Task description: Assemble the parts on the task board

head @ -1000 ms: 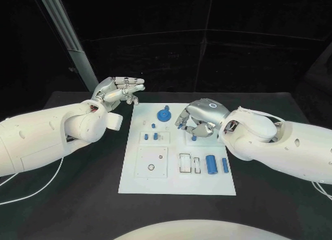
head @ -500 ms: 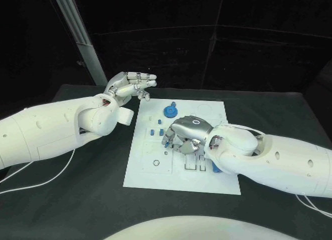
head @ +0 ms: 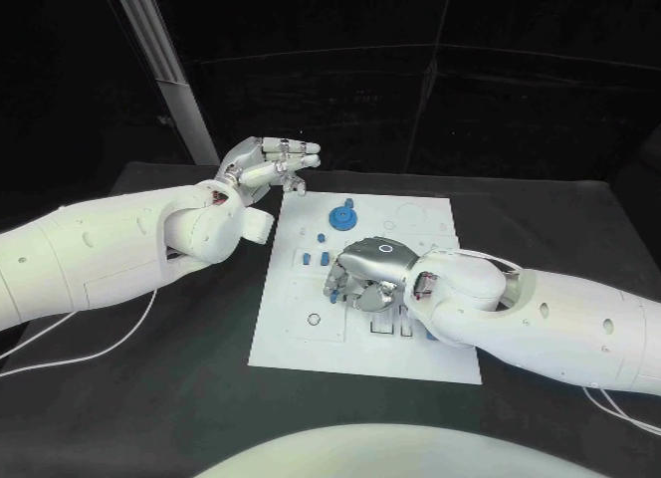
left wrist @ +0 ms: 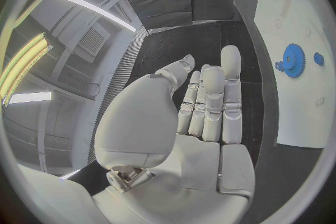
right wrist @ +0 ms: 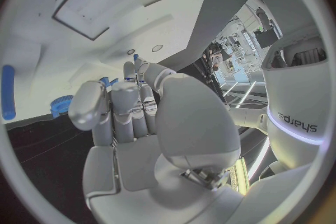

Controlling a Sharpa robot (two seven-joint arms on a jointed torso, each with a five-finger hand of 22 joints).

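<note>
Right now the white board (head: 362,344) lies flat in the middle of the black table (head: 158,388), and the right hand (head: 371,277) is low over its middle, palm down, fingers curled toward the surface. From the head view I can't tell whether those fingers have anything between them; the right wrist view shows the palm and fingers (right wrist: 126,106) loosely bent with a small blue peg at their tips, the board's recesses spread out beyond the fingertips. Over at the far left corner of the board, the left hand (head: 271,164) hangs above the table just off the board's edge, raised, with its fingertips gathered together; the left wrist view shows the fingers (left wrist: 210,101) lying side by side, nearly straight, with nothing held. On the board itself, the blue gear (head: 339,216) sits on the far part, with a small blue piece just beyond it, and the same gear (left wrist: 293,60) shows from the left wrist. Two little blue pegs (head: 315,259) stand just left of the right hand, and a blue cylinder (head: 428,334) peeks out from under the right wrist near the board's right side.
</note>
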